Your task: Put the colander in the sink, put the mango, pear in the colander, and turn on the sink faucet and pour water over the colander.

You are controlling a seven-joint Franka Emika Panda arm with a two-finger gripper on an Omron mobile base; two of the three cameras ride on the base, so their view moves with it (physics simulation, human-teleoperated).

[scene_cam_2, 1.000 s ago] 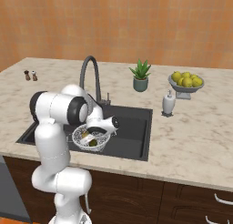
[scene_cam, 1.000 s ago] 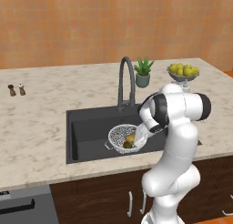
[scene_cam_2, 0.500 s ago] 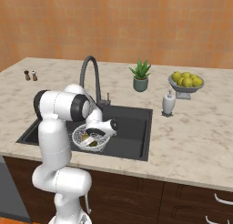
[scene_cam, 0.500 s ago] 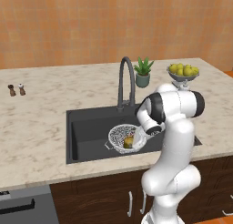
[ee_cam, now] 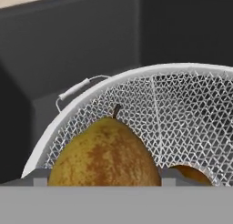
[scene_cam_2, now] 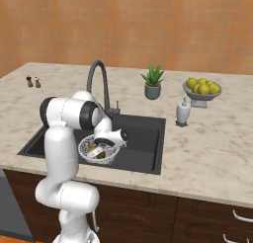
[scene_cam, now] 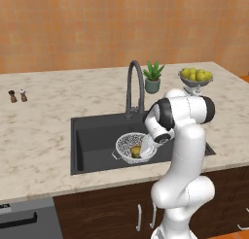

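Low over the colander (ee_cam: 150, 109), the gripper (scene_cam: 142, 146) is seen with a pear (ee_cam: 104, 152) between its tips, apparently held. The stem is pointed away from the hand, along the pear's long axis. Another fruit (ee_cam: 189, 173), probably the mango, is partly seen beside it. Farther off, the faucet (scene_cam: 134, 87) is not yet running.

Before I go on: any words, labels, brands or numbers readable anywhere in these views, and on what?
None: no readable text on the colander, the pear, the sink, the sink faucet, the soap dispenser, the fruit bowl or the two shakers.
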